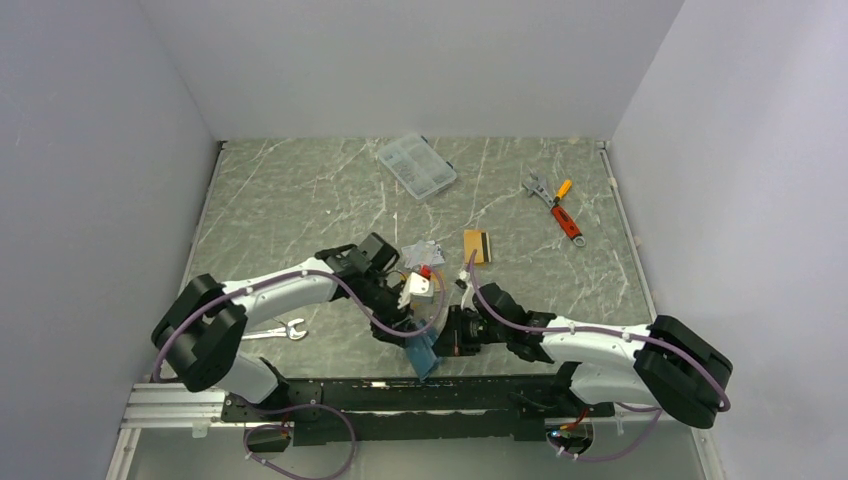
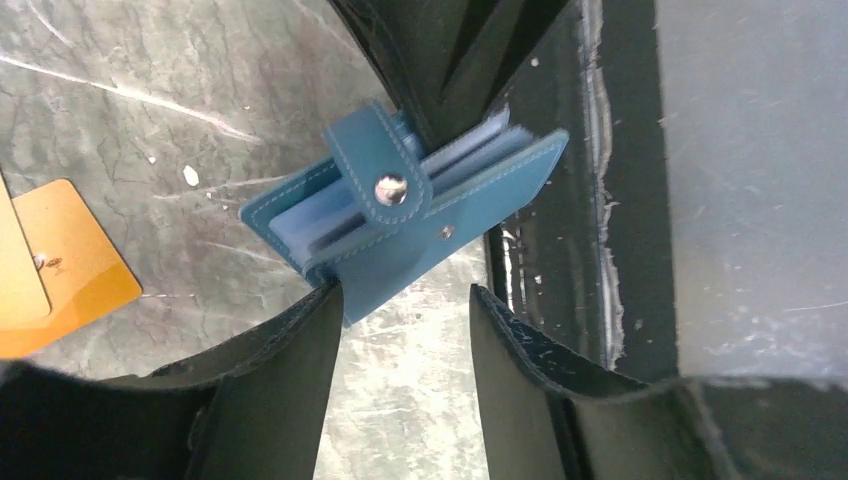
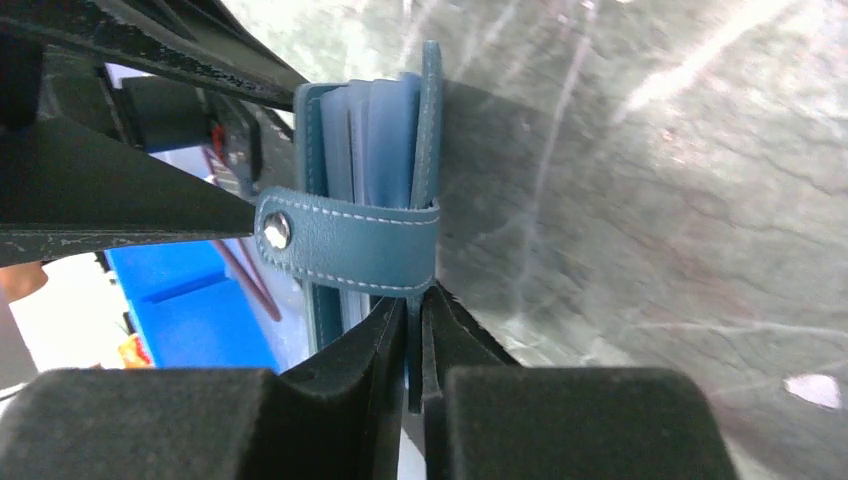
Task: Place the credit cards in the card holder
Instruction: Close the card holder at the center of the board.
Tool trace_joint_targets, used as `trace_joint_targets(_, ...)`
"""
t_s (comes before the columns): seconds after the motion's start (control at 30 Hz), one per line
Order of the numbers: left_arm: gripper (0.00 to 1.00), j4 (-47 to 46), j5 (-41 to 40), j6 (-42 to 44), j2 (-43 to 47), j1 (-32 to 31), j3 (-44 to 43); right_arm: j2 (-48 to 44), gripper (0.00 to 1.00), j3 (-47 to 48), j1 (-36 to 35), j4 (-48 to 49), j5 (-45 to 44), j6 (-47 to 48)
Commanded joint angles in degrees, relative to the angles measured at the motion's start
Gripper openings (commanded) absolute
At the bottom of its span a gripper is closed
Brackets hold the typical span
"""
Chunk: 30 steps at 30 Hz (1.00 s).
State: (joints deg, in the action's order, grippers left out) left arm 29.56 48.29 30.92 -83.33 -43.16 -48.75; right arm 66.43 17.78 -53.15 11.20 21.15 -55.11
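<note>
Nearest the right wrist lens, the right hand (image 3: 415, 300) is clenched on the card holder (image 3: 375, 130), its two black fingers pinching the lower edge of one teal cover so that the wallet stands on edge. The lighter blue sleeves inside are fanned slightly apart. The snap tab (image 3: 350, 245) wraps across the open side and hangs loose, its snap lying beside the stud on the cover rather than on it. At nine o'clock from the holder in that view, the left hand (image 2: 405, 295) is released, its jaws apart. One fingertip (image 2: 325, 300) touches a corner of the holder and the other stands clear, with bare surface (image 1: 300, 200) showing in the gap. From above, both hands meet at six o'clock on the surface, the holder raised by the near edge. At twelve o'clock from them, near the middle, lie the silver-grey cards (image 1: 422, 252). Just beside these, toward three o'clock, is the orange-gold card (image 1: 477, 245), dark stripe up. Farther toward twelve o'clock sits a clear compartment box (image 1: 416, 166). At two o'clock lie an adjustable wrench (image 1: 537, 187) and an orange-handled tool (image 1: 565, 215), and at eight o'clock a silver spanner (image 1: 280, 331).
</note>
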Motion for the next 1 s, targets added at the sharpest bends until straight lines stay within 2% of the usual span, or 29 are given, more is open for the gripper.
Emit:
trace_joint_targets(0.0, 0.54, -0.6, -9.4, 3.0, -2.9, -3.8, -3.4, -1.4, 0.18, -2.6, 0.2, 1.0, -2.5, -2.2)
trace_joint_targets(0.07, 0.51, -0.3, -10.9, 3.4, -4.9, -5.1, -4.7, -2.9, 0.24, -3.3, 0.2, -0.4, -4.1, -2.5)
trace_joint_targets(0.17, 0.48, 0.2, -14.2, 4.1, -7.3, -7.4, -6.6, -6.3, 0.37, -4.1, 0.2, -3.8, -6.5, -2.4)
trace_joint_targets(0.33, 0.36, 1.4, -20.5, 4.3, -11.4, -9.9, -10.0, -12.2, 0.49, -4.1, 0.4, -12.8, -12.1, -2.0)
trace_joint_targets(0.47, 0.28, 1.8, -25.2, 3.7, -12.7, -9.9, -12.0, -18.2, 0.51, -3.4, 0.4, -19.9, -15.8, -1.3)
trace_joint_targets(0.53, 0.27, 1.4, -26.6, 4.1, -12.1, -10.0, -11.7, -21.1, 0.51, -2.9, 0.5, -22.8, -16.7, -0.7)
trace_joint_targets(0.63, 0.26, 1.0, -28.9, 4.0, -11.4, -9.9, -11.3, -23.8, 0.53, -3.4, 0.4, -22.3, -15.4, -0.1)
trace_joint_targets(0.77, 0.27, 2.4, -30.0, 3.7, -11.5, -9.0, -12.1, -22.8, 0.54, -2.1, -0.8, -19.1, -12.6, 0.6)
trace_joint_targets(0.97, 0.28, 2.7, -26.8, 2.7, -9.2, -6.8, -11.3, -23.5, 0.45, 5.9, -6.4, -22.2, -15.5, 4.0)
